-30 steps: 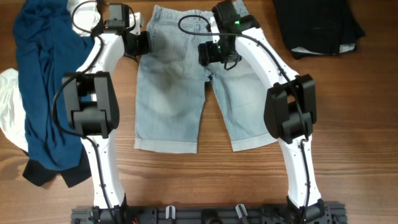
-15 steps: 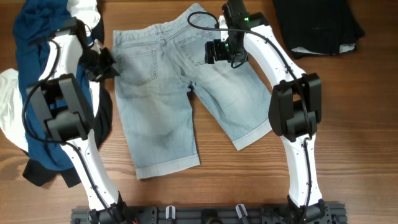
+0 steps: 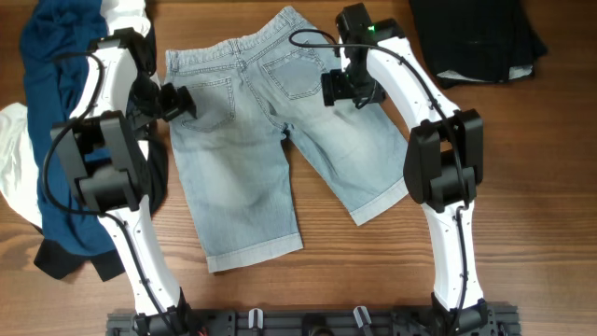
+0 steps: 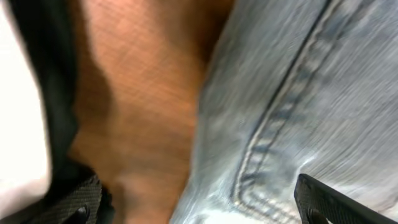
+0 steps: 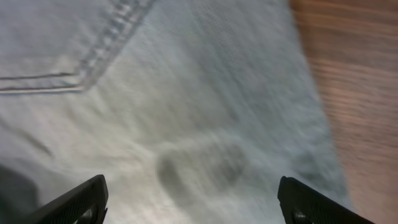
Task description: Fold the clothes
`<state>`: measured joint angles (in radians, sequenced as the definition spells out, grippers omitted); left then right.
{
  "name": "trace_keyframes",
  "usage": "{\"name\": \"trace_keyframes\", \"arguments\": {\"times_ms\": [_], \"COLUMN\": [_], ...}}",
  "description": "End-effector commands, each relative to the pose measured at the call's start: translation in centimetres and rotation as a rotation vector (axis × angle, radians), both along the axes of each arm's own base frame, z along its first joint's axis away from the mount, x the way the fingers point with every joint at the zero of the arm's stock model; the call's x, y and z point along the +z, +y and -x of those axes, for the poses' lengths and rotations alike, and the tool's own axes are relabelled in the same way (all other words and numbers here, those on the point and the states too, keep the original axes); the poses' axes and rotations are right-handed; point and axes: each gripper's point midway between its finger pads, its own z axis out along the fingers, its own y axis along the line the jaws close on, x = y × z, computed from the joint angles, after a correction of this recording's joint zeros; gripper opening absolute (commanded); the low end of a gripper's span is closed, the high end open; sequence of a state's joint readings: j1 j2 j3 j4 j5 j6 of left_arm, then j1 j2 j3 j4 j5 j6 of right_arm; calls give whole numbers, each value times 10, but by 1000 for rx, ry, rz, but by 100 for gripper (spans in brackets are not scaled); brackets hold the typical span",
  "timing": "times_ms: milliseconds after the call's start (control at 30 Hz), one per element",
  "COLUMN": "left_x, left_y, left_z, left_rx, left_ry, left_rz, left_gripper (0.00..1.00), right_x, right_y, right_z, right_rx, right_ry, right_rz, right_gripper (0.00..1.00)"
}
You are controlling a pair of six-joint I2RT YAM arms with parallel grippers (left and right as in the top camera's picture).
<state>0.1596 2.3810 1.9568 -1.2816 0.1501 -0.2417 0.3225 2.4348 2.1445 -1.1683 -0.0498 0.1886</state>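
Observation:
The clothes, light-blue denim shorts (image 3: 242, 159), lie flat and back side up on the wooden table (image 3: 522, 187), waistband at the far edge and the two legs splayed toward me. My left gripper (image 3: 177, 101) hovers over the shorts' left side beside a back pocket. In the left wrist view my left gripper (image 4: 199, 210) is open, with a stitched seam of the shorts (image 4: 273, 124) and bare wood beneath it. My right gripper (image 3: 347, 89) is over the right hip. In the right wrist view my right gripper (image 5: 196, 205) is open above flat denim (image 5: 205, 93), gripping nothing.
A dark blue garment (image 3: 56, 112) and a white cloth (image 3: 11, 163) are heaped at the left, under my left arm. A black garment (image 3: 476, 37) lies at the far right corner. Bare wood (image 3: 373, 271) shows in front of the shorts.
The shorts were dragged left and turned, and their legs now splay. My left gripper swung out left, came back onto the shorts' left edge and opened. The right gripper shifted slightly right.

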Motion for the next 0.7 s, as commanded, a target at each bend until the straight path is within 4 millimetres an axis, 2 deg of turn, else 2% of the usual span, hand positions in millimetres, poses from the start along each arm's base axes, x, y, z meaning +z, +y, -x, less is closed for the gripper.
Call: {"name": "trace_keyframes", "arguments": {"times_ms": [0, 67, 133, 233, 333, 467, 667], "left_x": [72, 111, 138, 172, 199, 207, 207], "left_y": [2, -6, -13, -20, -31, -43, -50], "left_z": [-22, -26, -27, -27, -30, -34, -38], "left_rx": [-31, -46, -60, -80, -104, -158, -179], "left_ry": [-178, -274, -340, -434, -517, -558, -571], "left_rz": [-86, -97, -108, -139, -154, -163, -199], "left_gripper": [100, 100, 100, 100, 100, 100, 100], "right_x": [8, -3, -14, -27, -36, -50, -72], "right_y": [-3, -2, -3, -5, -6, -12, -37], "right_z": [4, 10, 18, 24, 21, 6, -26], "right_rx": [-10, 0, 6, 2, -5, -20, -57], "right_ry": [-25, -11, 12, 29, 12, -52, -157], "right_rz": [54, 75, 88, 92, 86, 73, 93], "right_gripper": [87, 87, 88, 89, 90, 90, 90]}}
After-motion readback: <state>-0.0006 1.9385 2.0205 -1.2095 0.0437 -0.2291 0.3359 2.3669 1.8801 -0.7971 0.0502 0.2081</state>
